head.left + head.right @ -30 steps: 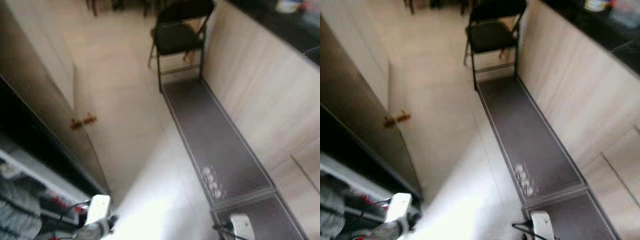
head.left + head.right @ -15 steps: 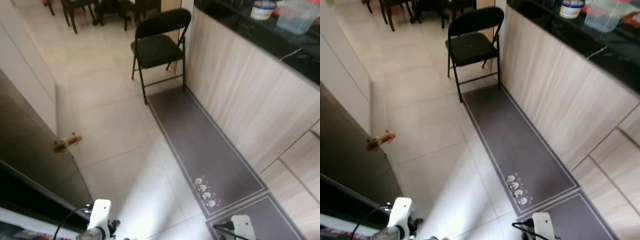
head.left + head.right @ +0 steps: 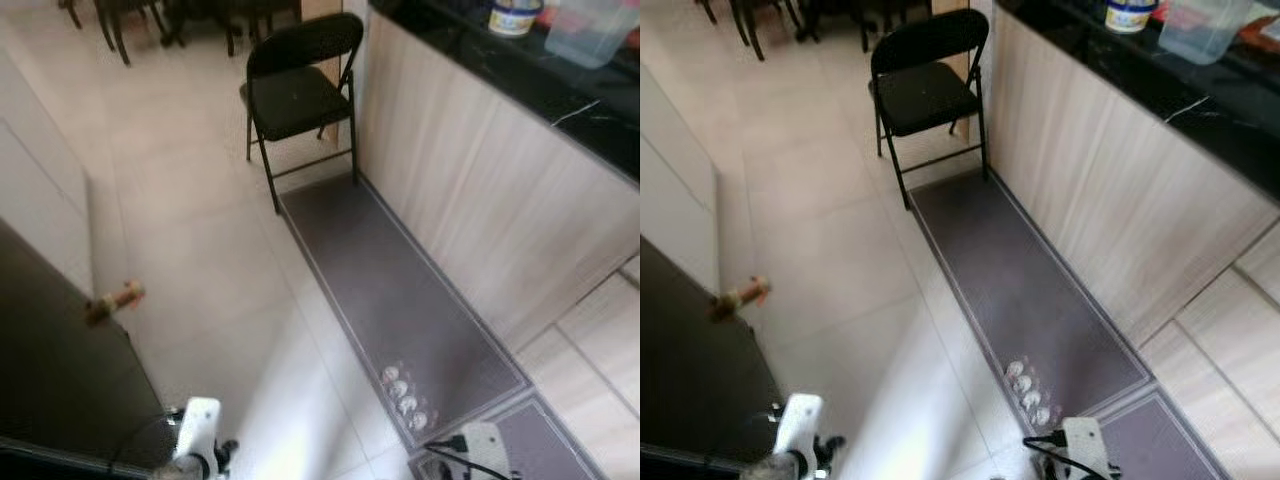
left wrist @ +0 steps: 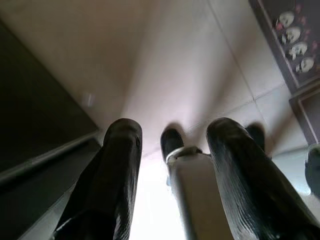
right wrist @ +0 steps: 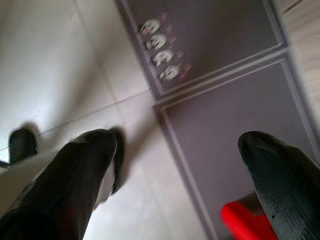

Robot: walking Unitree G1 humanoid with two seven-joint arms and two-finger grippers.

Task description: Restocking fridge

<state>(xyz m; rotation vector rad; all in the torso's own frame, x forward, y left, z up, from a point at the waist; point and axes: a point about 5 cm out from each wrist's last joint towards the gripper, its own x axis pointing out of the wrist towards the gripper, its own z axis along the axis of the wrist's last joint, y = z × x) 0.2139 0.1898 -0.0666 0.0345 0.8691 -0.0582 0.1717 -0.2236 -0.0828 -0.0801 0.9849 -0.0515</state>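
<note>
While both arms hang low, the left gripper (image 4: 172, 165) and the right gripper (image 5: 185, 165) are seen with fingers spread apart above pale floor tiles and the grey mat, nothing held. The dark fridge door (image 3: 50, 380) is seen at the lower left of the head views. A grey mat (image 3: 400, 300) runs along the counter (image 3: 1140, 150), a black folding chair (image 3: 295, 90) at its far end.

No readable text anywhere. Tub (image 3: 1129, 14) on the counter (image 3: 1200, 100) has a label, too blurred to read. Floor mat (image 3: 400, 310) has a row of four small round printed figures (image 3: 404, 396) near one end; pictures, not letters or numbers.
</note>
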